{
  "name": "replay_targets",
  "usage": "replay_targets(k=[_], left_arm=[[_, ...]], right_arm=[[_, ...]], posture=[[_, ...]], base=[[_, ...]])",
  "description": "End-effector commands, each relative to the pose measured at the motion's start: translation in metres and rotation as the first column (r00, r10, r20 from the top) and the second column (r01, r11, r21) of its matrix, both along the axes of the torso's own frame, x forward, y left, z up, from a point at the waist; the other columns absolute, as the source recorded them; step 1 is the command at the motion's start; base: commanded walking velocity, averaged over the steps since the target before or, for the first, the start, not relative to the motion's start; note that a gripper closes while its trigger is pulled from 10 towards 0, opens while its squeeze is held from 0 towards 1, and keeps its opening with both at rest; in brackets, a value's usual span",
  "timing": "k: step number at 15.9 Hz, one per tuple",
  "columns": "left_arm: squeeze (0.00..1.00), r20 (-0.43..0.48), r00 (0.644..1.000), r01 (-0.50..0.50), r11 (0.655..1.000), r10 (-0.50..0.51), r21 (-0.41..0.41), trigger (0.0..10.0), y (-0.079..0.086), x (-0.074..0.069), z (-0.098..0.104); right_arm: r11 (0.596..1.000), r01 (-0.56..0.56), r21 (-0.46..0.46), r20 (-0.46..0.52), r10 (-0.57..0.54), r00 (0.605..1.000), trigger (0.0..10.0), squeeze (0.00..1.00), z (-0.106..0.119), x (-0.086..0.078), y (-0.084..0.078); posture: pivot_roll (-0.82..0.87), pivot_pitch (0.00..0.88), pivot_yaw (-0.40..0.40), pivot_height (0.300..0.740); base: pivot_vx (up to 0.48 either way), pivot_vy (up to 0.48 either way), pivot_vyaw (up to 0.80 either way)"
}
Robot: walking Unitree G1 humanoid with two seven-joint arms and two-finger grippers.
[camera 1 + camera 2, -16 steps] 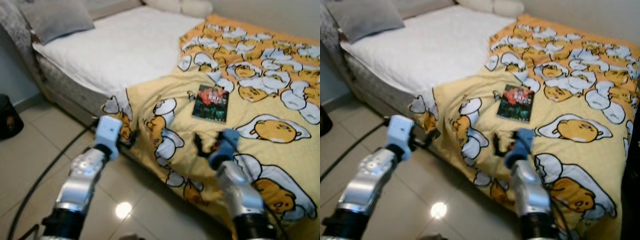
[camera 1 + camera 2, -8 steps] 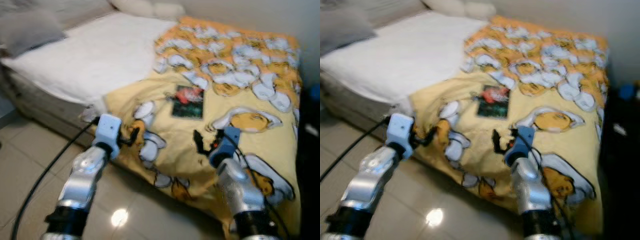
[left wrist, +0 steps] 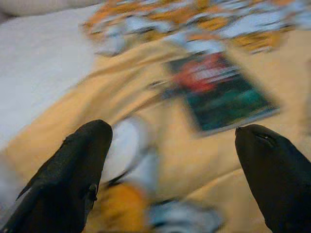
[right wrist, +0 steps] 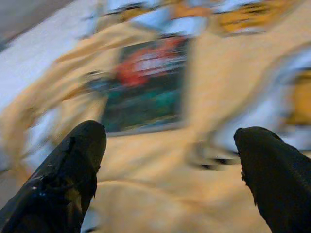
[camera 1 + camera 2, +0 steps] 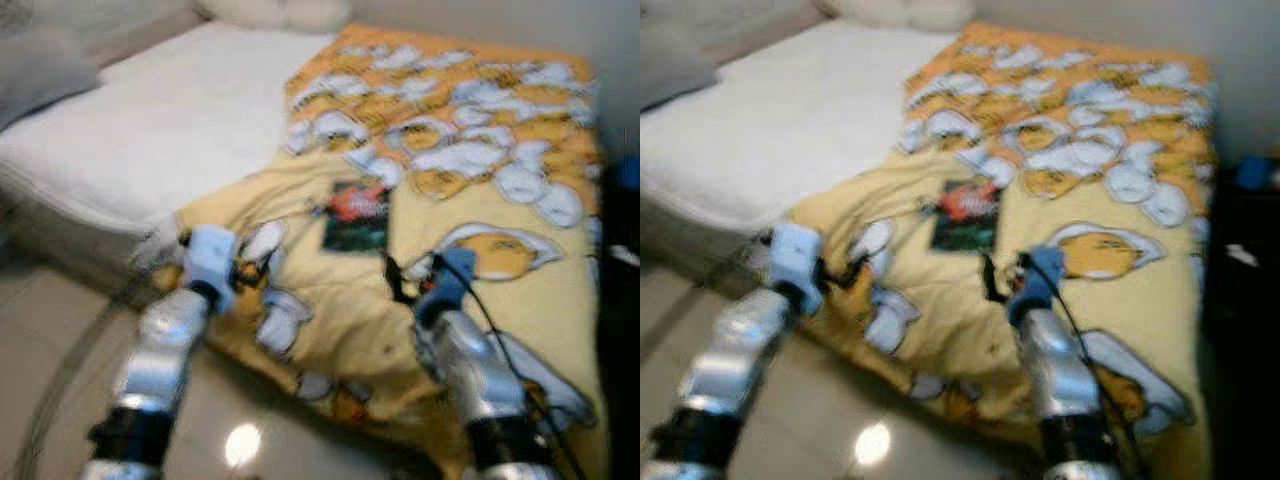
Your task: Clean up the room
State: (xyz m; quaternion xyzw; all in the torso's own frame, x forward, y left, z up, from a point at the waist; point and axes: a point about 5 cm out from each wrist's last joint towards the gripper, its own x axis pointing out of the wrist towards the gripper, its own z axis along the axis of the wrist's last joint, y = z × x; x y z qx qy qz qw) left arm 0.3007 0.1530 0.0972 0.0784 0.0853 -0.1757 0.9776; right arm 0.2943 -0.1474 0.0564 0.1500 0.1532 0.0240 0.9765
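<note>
book (image 5: 356, 216) lies on yellow blanket (image 5: 480, 330) covering white bed (image 5: 150, 140)

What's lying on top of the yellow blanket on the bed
A dark book with a red-and-green cover lies flat on the yellow blanket, beyond both open grippers, left and right. The blanket covers whatever is beneath it; blur hides the book's title.

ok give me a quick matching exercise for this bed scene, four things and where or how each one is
Things:
1. book
2. blanket
3. pillow
4. left claw

Descriptions:
a. grey, at the far left end of the bed
b. open, at the blanket's near left edge
c. lying flat on the blanket
d. yellow with egg cartoons, spread over the right of the bed

Pairs: 1-c, 2-d, 3-a, 4-b
</note>
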Motion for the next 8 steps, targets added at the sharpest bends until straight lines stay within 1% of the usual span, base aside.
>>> replay_targets(k=[1,3,5,8], left_arm=[[0.00,0.013,1.000,-0.020,1.000,0.019,0.017,10.0,0.0096,0.0016,0.0038],[0.00,0.011,1.000,-0.018,1.000,0.018,0.016,10.0,0.0094,0.0021,0.0034],[0.00,0.011,1.000,-0.017,1.000,0.017,0.014,10.0,0.0085,0.0027,0.0033],[0.00,0.011,1.000,-0.017,1.000,0.017,0.014,10.0,0.0077,0.0026,0.0030]], right_arm=[[1.000,-0.011,0.002,0.011,0.011,1.000,10.0,0.00,0.0027,0.0027,0.0056],[1.000,-0.014,-0.005,0.015,0.014,1.000,10.0,0.00,0.0032,0.0031,0.0056],[1.000,-0.011,-0.014,0.022,0.012,1.000,10.0,0.00,0.0042,0.0032,0.0041],[1.000,-0.010,-0.025,0.027,0.011,1.000,10.0,0.00,0.0047,0.0031,0.0025]], posture=[[0.05,0.000,0.016,0.740],[0.05,0.000,0.017,0.740],[0.04,0.000,0.017,0.740],[0.05,0.000,0.014,0.740]], base=[[0.319,0.000,0.00],[0.321,0.000,0.00],[0.321,0.000,-0.80],[0.321,0.000,0.00]])
